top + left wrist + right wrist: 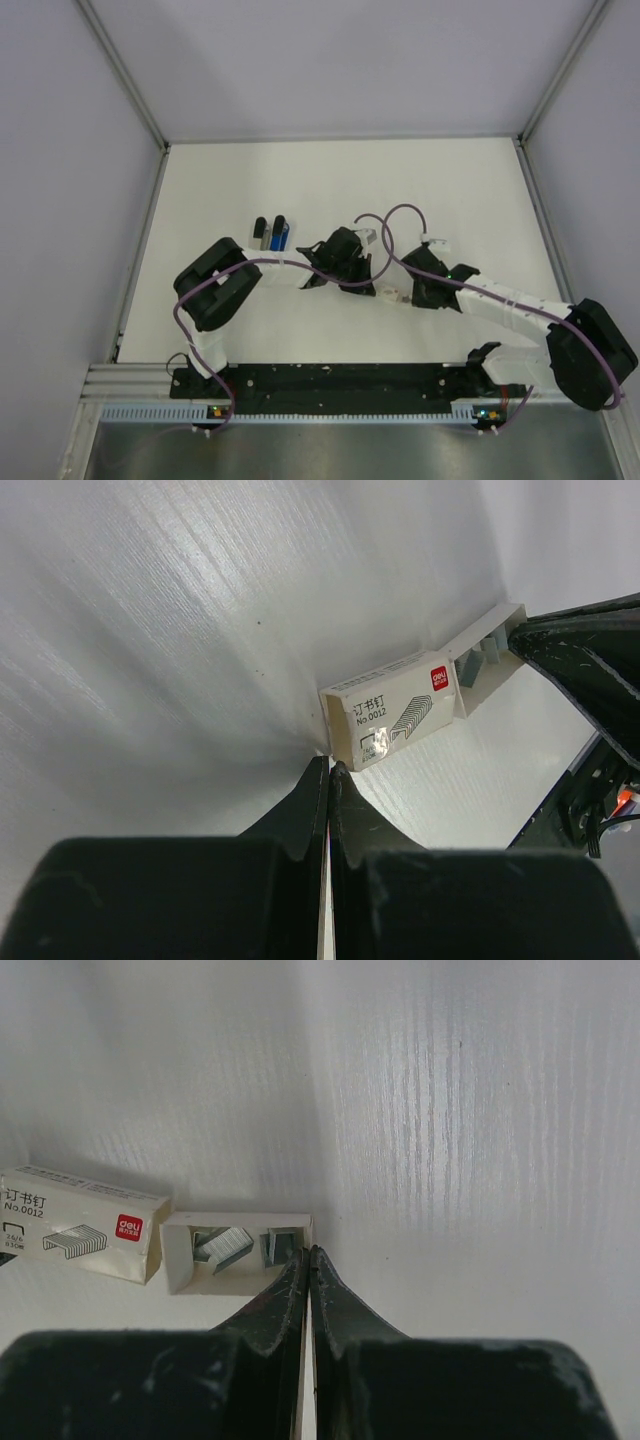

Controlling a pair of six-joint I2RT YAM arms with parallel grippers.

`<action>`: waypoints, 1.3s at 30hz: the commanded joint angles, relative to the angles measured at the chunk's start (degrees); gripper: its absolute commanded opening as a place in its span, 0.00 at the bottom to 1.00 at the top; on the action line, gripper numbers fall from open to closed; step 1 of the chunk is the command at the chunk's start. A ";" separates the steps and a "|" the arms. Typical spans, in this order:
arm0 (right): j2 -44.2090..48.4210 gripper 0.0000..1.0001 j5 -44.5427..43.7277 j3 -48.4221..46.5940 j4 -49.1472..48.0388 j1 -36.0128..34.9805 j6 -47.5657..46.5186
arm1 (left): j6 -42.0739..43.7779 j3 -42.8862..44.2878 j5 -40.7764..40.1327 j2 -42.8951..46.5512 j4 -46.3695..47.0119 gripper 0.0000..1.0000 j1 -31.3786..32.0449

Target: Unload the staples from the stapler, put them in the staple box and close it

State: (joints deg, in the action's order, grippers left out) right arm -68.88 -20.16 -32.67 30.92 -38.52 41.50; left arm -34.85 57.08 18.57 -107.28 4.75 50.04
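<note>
The stapler [270,233], black and blue, lies on the white table behind the left arm; neither wrist view shows it. A white staple box sleeve [395,708] with a red label lies beside its pulled-out tray [235,1250], which holds loose staple strips [225,1243]. My left gripper [328,768] is shut on the sleeve's thin edge, its tips right at the sleeve's near corner. My right gripper [305,1252] is also shut, with its tips holding the tray's thin end wall. From above, both grippers meet around the small box [390,293].
Grey walls enclose the white table [330,180] on three sides. The arms' base rail [330,380] runs along the near edge. Purple cables [400,215] loop over both wrists.
</note>
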 commanded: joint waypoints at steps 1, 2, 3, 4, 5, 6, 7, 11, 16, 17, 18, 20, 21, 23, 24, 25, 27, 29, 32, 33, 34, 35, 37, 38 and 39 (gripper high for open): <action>-0.64 0.00 -1.81 -2.67 -1.56 -0.76 0.87 | -0.39 0.05 -0.02 0.32 0.87 0.00 0.49; -0.81 0.00 -1.81 -2.75 -1.65 -0.76 0.95 | -0.39 0.05 -0.02 0.41 0.87 0.00 0.50; -1.08 0.00 -1.81 -2.84 -1.82 -0.76 0.96 | -0.39 0.14 -0.02 0.24 0.87 0.00 0.58; -1.08 0.00 -1.90 -2.93 -1.74 -0.76 0.96 | -0.39 0.22 0.06 0.23 0.87 0.00 0.67; -1.25 0.00 -1.90 -3.02 -1.74 -0.76 0.78 | -0.39 0.23 0.15 0.23 0.87 0.00 0.67; -1.34 0.00 -1.90 -3.02 -1.82 -0.76 0.95 | -0.31 0.31 0.07 0.15 0.87 0.00 0.76; -1.52 0.00 -1.98 -3.11 -1.91 -0.76 0.87 | -0.39 0.31 0.15 0.15 0.87 0.00 0.76; -1.96 0.00 -2.34 -3.54 -2.09 -0.76 0.87 | -0.39 0.40 0.33 -0.03 1.05 0.00 0.85; -2.66 0.00 -2.60 -4.16 -2.09 -0.76 0.78 | -0.39 0.49 0.42 -0.03 0.96 0.00 0.94; -2.83 0.00 -2.77 -4.33 -2.09 -0.76 0.69 | -0.31 0.58 0.50 -0.12 0.96 0.00 1.02; -2.75 0.00 -3.04 -4.42 -2.09 -0.76 0.52 | -0.31 0.58 0.50 -0.12 0.87 0.00 1.02; -2.84 0.00 -3.48 -4.77 -2.18 -0.76 0.17 | -0.22 0.58 0.50 -0.03 0.78 0.00 1.02; -2.92 0.00 -3.57 -5.04 -2.09 -0.76 0.08 | -0.22 0.58 0.42 -0.12 0.78 0.00 1.02; -3.19 0.00 -3.48 -5.21 -2.09 -0.76 -0.01 | -0.13 0.58 0.50 -0.03 0.78 0.00 1.02; -3.36 0.00 -3.48 -5.30 -2.09 -0.76 -0.10 | -0.13 0.66 0.42 0.06 0.78 0.00 1.02; -3.62 0.00 -3.65 -5.48 -2.18 -0.76 -0.36 | -0.04 0.75 0.50 -0.12 0.70 0.00 1.02; -4.07 0.00 -3.92 -5.83 -2.18 -0.77 -1.06 | 0.05 0.93 0.50 -0.12 0.52 0.00 1.02; -4.33 0.00 -4.09 -5.92 -2.18 -0.76 -1.42 | 0.13 0.93 0.59 -0.21 0.34 0.00 1.02; -4.07 0.00 -4.36 -6.01 -2.18 -0.76 -1.94 | 0.22 1.02 0.51 -0.21 0.34 0.00 1.02; -3.89 0.00 -4.45 -5.92 -2.09 -0.76 -2.21 | 0.22 1.02 0.59 -0.29 0.26 0.00 1.02; -3.80 0.00 -4.62 -5.83 -2.18 -0.76 -2.38 | 0.40 1.02 0.59 -0.29 0.26 0.00 1.02; -3.63 0.00 -4.80 -5.83 -2.18 -0.76 -2.56 | 0.31 1.02 0.59 -0.29 0.26 0.00 1.02; -3.36 0.00 -5.15 -5.74 -1.91 -0.76 -2.82 | 0.31 1.10 0.59 -0.47 0.26 0.00 1.02; -3.28 0.00 -5.32 -5.66 -1.83 -0.76 -3.00 | 0.31 1.10 0.59 -0.47 0.26 0.00 1.02; -3.19 0.00 -5.59 -5.66 -1.74 -0.76 -3.00 | 0.40 1.10 0.59 -0.47 0.26 0.00 1.02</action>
State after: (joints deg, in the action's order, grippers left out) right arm -73.01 -23.20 -36.14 29.67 -38.52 39.48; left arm -34.96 57.08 18.63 -107.31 4.71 50.72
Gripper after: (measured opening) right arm 0.005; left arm 0.013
